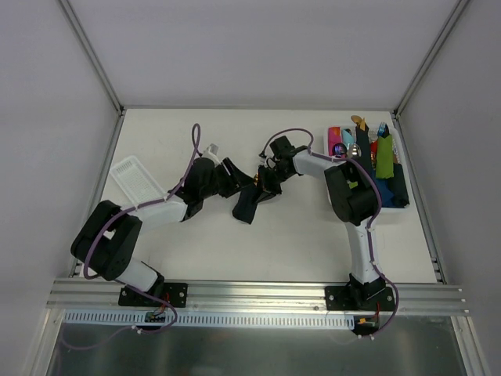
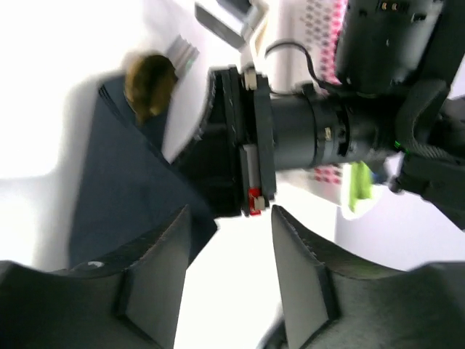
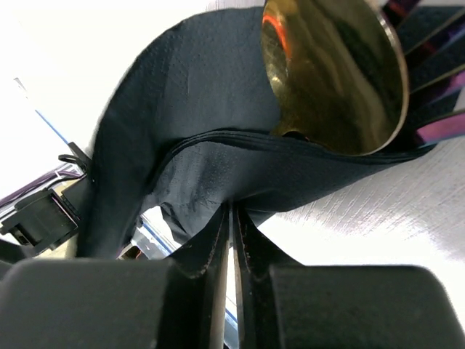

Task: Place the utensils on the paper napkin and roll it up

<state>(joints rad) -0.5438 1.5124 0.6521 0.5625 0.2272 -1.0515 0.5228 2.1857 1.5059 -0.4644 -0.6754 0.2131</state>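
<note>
Now only the right claw (image 3: 231, 218) pinches the paper napkin (image 3: 196, 94) wrapped round the spoon (image 3: 334, 73) at mid-worktop (image 1: 274, 251), the left claw (image 2: 231, 240) standing open, so the loose roll may unfurl and spill it.

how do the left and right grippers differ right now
The left gripper has its jaws apart with nothing between them; the right gripper is shut, pinching a fold of the paper napkin. The right gripper sits close to the spoon wrapped in that napkin; the left gripper stands further back from it. Both are black and meet mid-table.
</note>
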